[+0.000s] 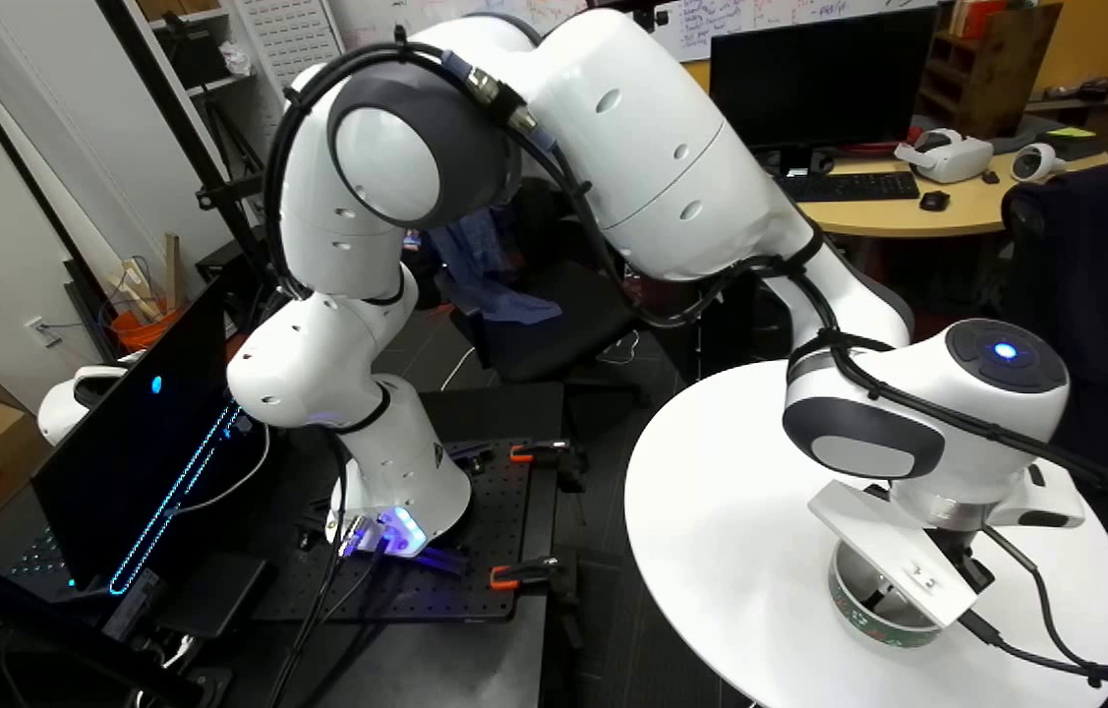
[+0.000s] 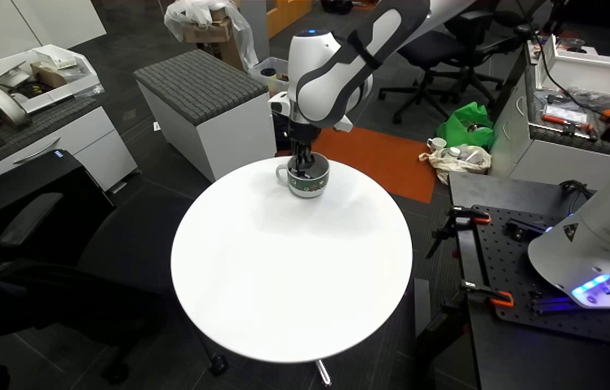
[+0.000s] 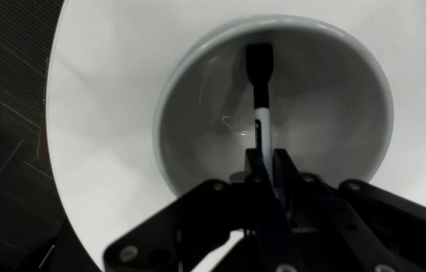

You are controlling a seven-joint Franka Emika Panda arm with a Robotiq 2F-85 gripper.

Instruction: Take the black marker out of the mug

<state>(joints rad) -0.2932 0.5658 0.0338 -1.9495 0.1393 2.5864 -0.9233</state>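
Marker (image 3: 262, 115) lengthwise from jaws, black end outermost

table (image 2: 292, 281): round top; plain white;
mug (image 2: 309, 188): standing upright directly on the table, near its edge; pale grey inside; green pattern around the outside

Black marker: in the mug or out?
In: the wrist view shows the black marker inside the mug, its white barrel between the gripper's fingers.

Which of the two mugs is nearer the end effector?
The patterned mug on the round table, the end effector at its mouth; the white mug is farther, by the green bag.
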